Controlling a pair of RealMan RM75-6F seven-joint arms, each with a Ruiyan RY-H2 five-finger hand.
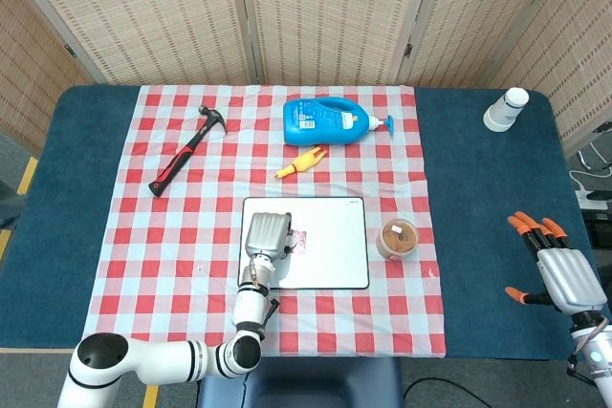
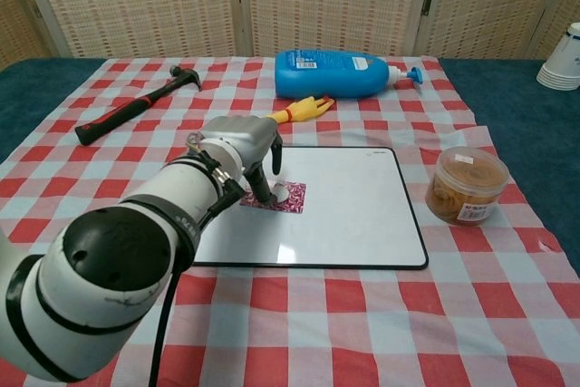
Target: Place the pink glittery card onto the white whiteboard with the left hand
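The pink glittery card (image 1: 299, 239) (image 2: 285, 197) lies flat on the left part of the white whiteboard (image 1: 335, 260) (image 2: 353, 219), in the middle of the checked cloth. My left hand (image 1: 267, 235) (image 2: 237, 146) hangs over the board's left side with its fingers (image 2: 262, 189) pointing down and apart, their tips at the card's white disc; nothing is pinched between them. Far off at the right table edge, my right hand (image 1: 557, 272) hovers with its fingers spread and holds nothing. The chest view does not show it.
A blue bottle (image 1: 330, 119) (image 2: 335, 72) and a yellow rubber toy (image 1: 301, 161) (image 2: 299, 111) lie beyond the board. A hammer (image 1: 186, 150) (image 2: 136, 106) lies far left. A clear tub (image 1: 399, 238) (image 2: 468, 186) stands right of the board; white cups (image 1: 505, 109) are at the far right.
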